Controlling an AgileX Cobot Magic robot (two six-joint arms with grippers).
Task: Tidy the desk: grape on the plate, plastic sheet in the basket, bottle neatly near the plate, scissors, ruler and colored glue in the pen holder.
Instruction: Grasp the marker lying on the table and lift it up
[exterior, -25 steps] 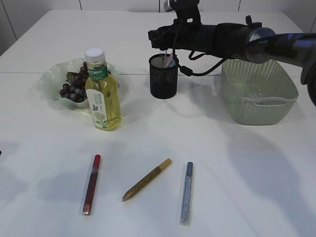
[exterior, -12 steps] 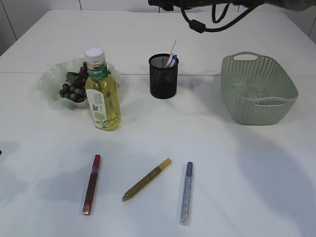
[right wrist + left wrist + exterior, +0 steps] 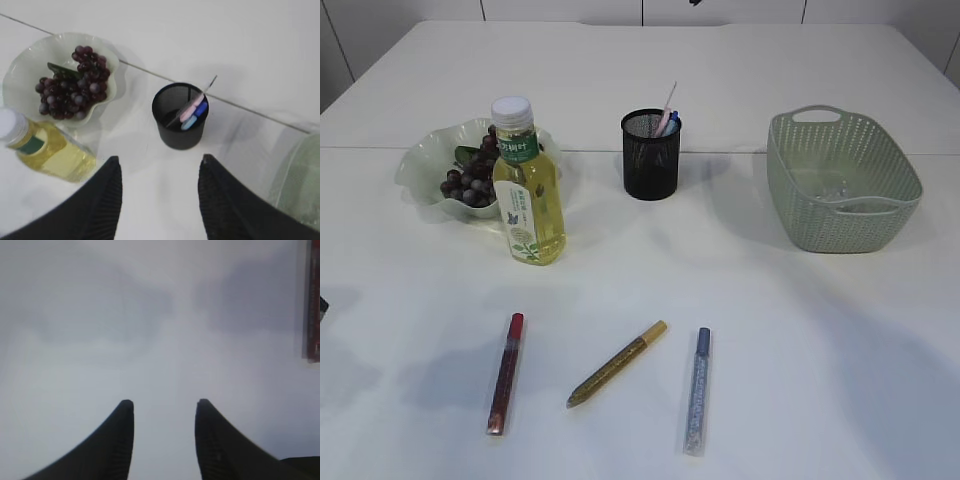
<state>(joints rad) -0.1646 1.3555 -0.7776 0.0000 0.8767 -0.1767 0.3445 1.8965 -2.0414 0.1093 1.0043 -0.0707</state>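
A white table (image 3: 770,330) holds a half-sorted spread. Grapes (image 3: 470,180) sit on a pale green plate (image 3: 425,160) at the left, with a bottle (image 3: 527,185) of yellow drink standing upright just beside it in front. A black mesh pen holder (image 3: 651,155) stands in the middle with pink and blue handles poking out, and a green basket (image 3: 842,180) sits at the right, something clear lying on its floor. Three glue pens lie near the front edge: a red glue pen (image 3: 505,373), a gold glue pen (image 3: 617,363) and a silver glue pen (image 3: 697,390), each apart from the others. The right gripper (image 3: 159,170) hangs high above the pen holder, jaws apart and empty. The left gripper (image 3: 164,407) hovers low over bare tabletop, jaws also apart and empty, the red glue pen at its view's right edge.
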